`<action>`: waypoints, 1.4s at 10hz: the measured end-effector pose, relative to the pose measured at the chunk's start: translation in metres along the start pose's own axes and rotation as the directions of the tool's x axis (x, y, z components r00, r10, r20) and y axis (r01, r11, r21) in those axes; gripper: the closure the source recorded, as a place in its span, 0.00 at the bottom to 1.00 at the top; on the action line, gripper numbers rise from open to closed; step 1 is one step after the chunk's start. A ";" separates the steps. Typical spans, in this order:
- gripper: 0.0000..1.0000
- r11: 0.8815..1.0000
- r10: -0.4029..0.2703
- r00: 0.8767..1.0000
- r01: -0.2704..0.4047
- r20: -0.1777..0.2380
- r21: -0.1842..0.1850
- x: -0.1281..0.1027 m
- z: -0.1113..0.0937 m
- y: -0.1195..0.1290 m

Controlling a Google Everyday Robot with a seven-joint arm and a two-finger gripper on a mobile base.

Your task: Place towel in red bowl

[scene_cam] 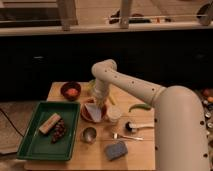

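A red bowl (88, 114) sits on the wooden table (142, 150), just right of the green tray. A pale, whitish towel (92, 109) lies in the bowl, rising above its rim. My white arm reaches in from the lower right, and my gripper (98, 102) hangs straight down over the bowl, right at the top of the towel. It is opening, letting go of the towel.
A green tray (35, 145) at the left holds a brown bar (50, 123) and dark grapes (60, 130). A dark bowl (71, 91) with something orange stands behind. Around the red bowl are a metal cup (89, 134), a white cup (114, 114), a blue sponge (116, 150), utensils (135, 127) and a green vegetable (139, 107).
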 end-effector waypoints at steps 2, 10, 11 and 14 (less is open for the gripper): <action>0.27 1.000 0.005 1.000 -0.005 -0.004 -0.007 0.001 -0.001 0.000; 0.20 1.000 0.010 1.000 -0.010 -0.023 -0.024 0.005 -0.007 -0.002; 0.20 1.000 0.009 1.000 -0.010 -0.027 -0.024 0.006 -0.008 -0.002; 0.20 1.000 0.001 0.999 -0.002 -0.036 -0.027 0.009 -0.011 -0.002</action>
